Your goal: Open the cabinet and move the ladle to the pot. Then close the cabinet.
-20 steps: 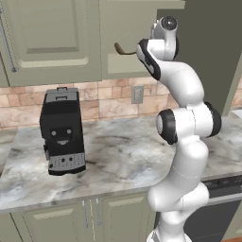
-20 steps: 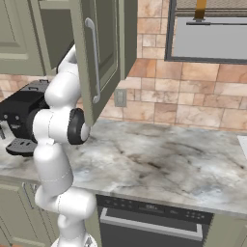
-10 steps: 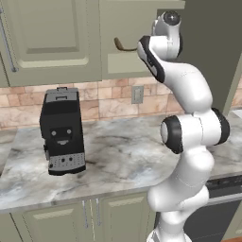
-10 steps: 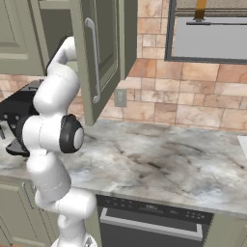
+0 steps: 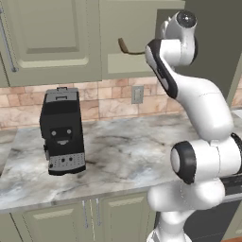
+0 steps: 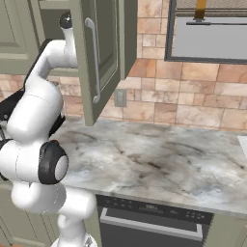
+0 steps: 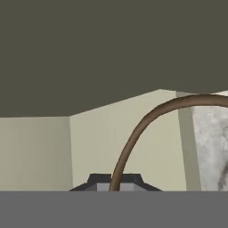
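Note:
The brown ladle [image 5: 122, 46] hangs high in the air in front of the upper cabinets, its thin dark handle running right into my gripper [image 5: 148, 53]. In the hand view the curved ladle handle [image 7: 133, 138] rises from between the shut fingertips of the gripper [image 7: 116, 185]. The cabinet [image 6: 101, 53] stands open, its door swung out over the counter with the silver bar handle [image 6: 94, 62] facing right. Its dark inside [image 5: 212, 33] shows behind my arm. The pot is out of view.
A black coffee machine [image 5: 61, 132] stands on the marble counter [image 5: 127, 156] to the left. A closed upper cabinet [image 5: 52, 38] hangs above it. A wall outlet [image 5: 137, 94] sits on the brick backsplash. A dark appliance front [image 6: 149, 222] lies under the counter [image 6: 169, 164].
The arm's elbow has swung round and its upper links have shifted, while the hand with the ladle has drawn back out of the cabinet.

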Available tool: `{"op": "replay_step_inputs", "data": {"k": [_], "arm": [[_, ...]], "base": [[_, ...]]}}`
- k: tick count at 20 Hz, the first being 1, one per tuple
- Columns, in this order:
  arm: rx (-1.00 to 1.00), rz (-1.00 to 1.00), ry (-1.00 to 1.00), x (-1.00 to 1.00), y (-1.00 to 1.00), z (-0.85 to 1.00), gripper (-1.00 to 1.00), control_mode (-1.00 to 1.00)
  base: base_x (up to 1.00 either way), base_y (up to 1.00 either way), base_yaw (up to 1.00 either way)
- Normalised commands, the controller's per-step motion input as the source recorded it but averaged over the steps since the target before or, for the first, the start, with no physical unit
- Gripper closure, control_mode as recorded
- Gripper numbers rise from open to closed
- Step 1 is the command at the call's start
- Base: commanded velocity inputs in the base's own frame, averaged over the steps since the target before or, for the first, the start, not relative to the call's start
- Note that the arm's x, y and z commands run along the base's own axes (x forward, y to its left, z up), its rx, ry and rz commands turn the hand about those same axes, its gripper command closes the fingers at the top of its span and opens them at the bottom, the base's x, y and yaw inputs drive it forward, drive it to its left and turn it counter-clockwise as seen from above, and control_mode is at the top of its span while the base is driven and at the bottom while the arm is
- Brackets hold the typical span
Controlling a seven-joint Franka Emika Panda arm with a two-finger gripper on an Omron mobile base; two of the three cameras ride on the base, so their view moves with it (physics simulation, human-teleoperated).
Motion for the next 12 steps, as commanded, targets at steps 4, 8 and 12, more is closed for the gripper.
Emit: {"op": "replay_step_inputs", "data": {"k": [4, 8, 12], "arm": [[0.00, 0.00, -0.07, -1.00, 0.02, 0.15, 1.00, -1.00], [0.00, 0.00, -0.02, -1.00, 0.00, 0.21, 1.00, -1.00], [0.00, 0.00, 0.00, -1.00, 0.15, 0.32, 1.00, -1.00]], "base": [[0.00, 0.00, 0.00], [0.00, 0.00, 0.00], [0.00, 0.00, 0.00]]}}
